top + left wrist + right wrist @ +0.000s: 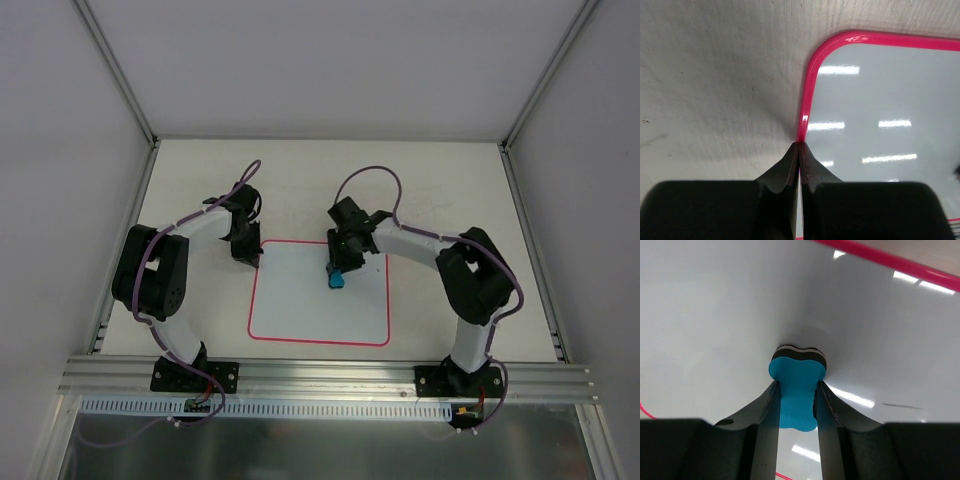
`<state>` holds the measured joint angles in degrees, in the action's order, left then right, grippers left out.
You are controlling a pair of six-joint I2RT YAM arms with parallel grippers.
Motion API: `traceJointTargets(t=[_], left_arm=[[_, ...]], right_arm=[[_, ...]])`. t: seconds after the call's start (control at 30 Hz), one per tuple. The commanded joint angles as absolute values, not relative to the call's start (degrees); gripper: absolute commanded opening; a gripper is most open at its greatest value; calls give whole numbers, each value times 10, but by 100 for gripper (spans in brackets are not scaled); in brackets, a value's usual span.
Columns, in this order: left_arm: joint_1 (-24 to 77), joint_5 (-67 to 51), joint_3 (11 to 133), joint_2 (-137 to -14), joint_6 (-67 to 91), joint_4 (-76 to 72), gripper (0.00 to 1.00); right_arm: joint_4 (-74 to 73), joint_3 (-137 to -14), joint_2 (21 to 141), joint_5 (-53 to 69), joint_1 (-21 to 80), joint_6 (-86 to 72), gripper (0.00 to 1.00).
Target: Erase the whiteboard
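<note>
The whiteboard (320, 310), white with a red-pink border, lies flat on the table in front of both arms. My right gripper (340, 268) is shut on a small blue eraser (336, 281), whose dark felt face presses on the board's upper middle. In the right wrist view the fingers (796, 385) clamp the eraser (797, 371) by its narrow waist over the board (715, 315); a faint dark streak (900, 406) lies to its right. My left gripper (248, 252) is shut, its tips (799, 146) resting on the board's left border (806, 100) just below the rounded corner.
The pale table (440, 190) stretches behind and beside the board. White enclosure walls with metal posts (120, 75) stand on three sides. An aluminium rail (330, 375) carrying the arm bases runs along the near edge.
</note>
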<state>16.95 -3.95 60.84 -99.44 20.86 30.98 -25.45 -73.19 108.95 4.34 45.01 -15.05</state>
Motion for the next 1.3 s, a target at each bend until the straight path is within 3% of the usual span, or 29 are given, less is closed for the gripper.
traceJointTargets(t=[0.0, 0.23, 0.67, 0.8, 1.03, 1.27], left_arm=[[177, -13, 600, -1019, 198, 332, 0], [177, -13, 600, -1020, 197, 332, 0], [176, -11, 599, -1017, 199, 332, 0], [176, -12, 599, -1017, 200, 332, 0], [176, -12, 601, -1009, 200, 331, 0], [176, -9, 606, -1004, 205, 331, 6]], right_arm=[[-304, -622, 1051, -59, 365, -160, 0], [-283, -501, 933, -34, 251, -194, 0], [-333, -532, 864, -87, 221, -208, 0], [-350, -562, 827, -107, 160, -171, 0], [-359, -570, 836, -96, 59, -138, 1], [-351, -584, 925, -69, 9, -138, 11]])
